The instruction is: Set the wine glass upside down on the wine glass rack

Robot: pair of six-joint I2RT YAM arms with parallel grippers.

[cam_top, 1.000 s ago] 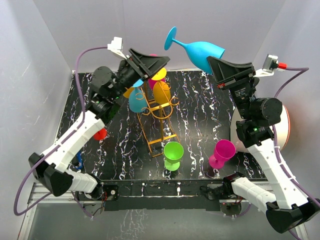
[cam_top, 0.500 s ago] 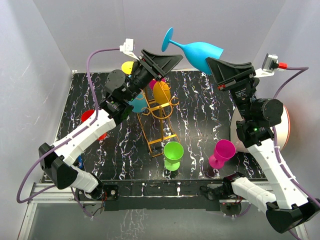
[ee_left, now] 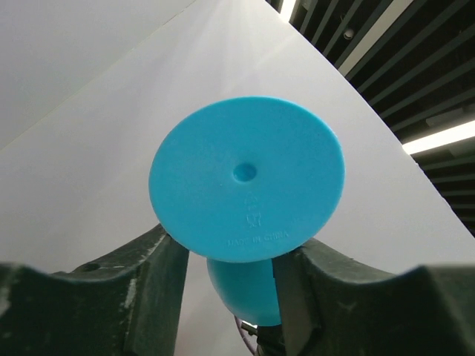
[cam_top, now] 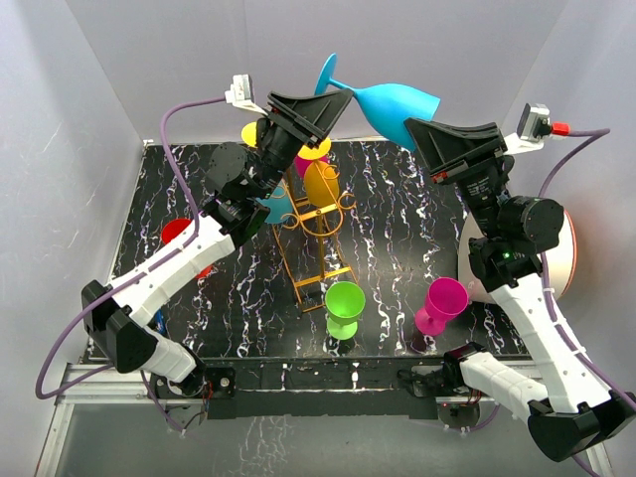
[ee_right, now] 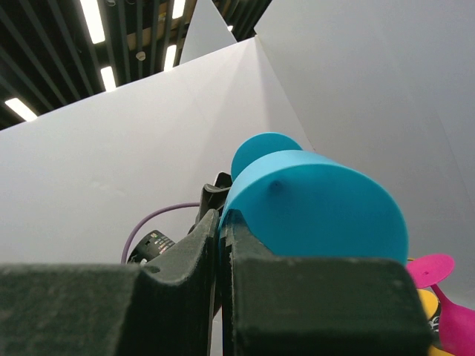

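Right gripper [cam_top: 412,126] clamped on blue wine glass [cam_top: 397,102] bowl; left gripper [cam_top: 341,98] fingers spread, straddling its stem

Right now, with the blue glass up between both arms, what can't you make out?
- Stem of the blue wine glass: left wrist view, its foot covers it, so contact with the left tool is unclear.
- Top of the wine glass rack: top view, behind the left arm.
- How the right tool grips: right wrist view, its own body blocks it.
- Part of the red thing: top view, behind the left arm.
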